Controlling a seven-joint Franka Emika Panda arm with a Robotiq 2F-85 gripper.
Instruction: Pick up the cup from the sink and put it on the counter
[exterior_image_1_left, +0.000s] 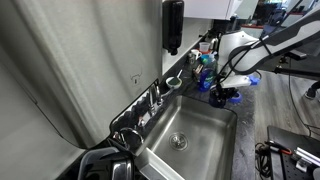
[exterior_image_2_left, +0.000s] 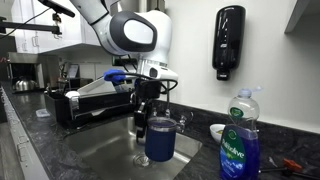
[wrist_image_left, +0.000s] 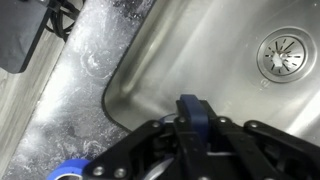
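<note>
My gripper (exterior_image_2_left: 150, 115) is shut on the handle of the small dark blue cup (exterior_image_2_left: 160, 141) and holds it upright in the air, above the steel sink (exterior_image_2_left: 100, 152). In an exterior view the gripper (exterior_image_1_left: 222, 91) and cup (exterior_image_1_left: 218, 99) hang over the sink's far end (exterior_image_1_left: 205, 125), near the dark grey counter (exterior_image_1_left: 252, 122). In the wrist view the cup's blue handle (wrist_image_left: 192, 110) stands between the fingers (wrist_image_left: 193, 138). Below it are a corner of the basin (wrist_image_left: 200, 50), the drain (wrist_image_left: 282, 52) and the counter (wrist_image_left: 80, 70).
A chrome faucet (exterior_image_1_left: 155, 100) stands at the sink's back edge. A small white bowl (exterior_image_1_left: 173, 83) and a blue dish soap bottle (exterior_image_2_left: 238, 150) are on the counter. A black soap dispenser (exterior_image_2_left: 228, 40) hangs on the wall. A dish rack (exterior_image_2_left: 90, 100) sits beside the sink. A flat blue ring (wrist_image_left: 68, 170) lies on the counter.
</note>
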